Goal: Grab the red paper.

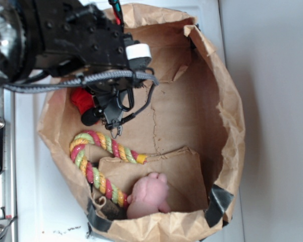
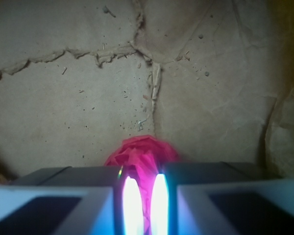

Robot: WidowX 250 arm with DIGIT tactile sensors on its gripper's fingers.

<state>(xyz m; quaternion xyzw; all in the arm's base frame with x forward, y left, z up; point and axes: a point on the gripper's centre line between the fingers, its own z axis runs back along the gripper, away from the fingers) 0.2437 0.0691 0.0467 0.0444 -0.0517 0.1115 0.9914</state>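
Red paper (image 2: 142,154) sits pinched between the nearly closed fingers (image 2: 130,200) of the gripper (image 1: 93,112), over the brown paper bag's (image 1: 192,126) floor

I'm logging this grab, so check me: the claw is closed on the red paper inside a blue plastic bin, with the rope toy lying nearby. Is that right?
Not quite. The container is a brown paper bag, not a blue plastic bin, as the exterior view shows. The rest holds: the claw is closed on the red paper, and the rope toy lies nearby.
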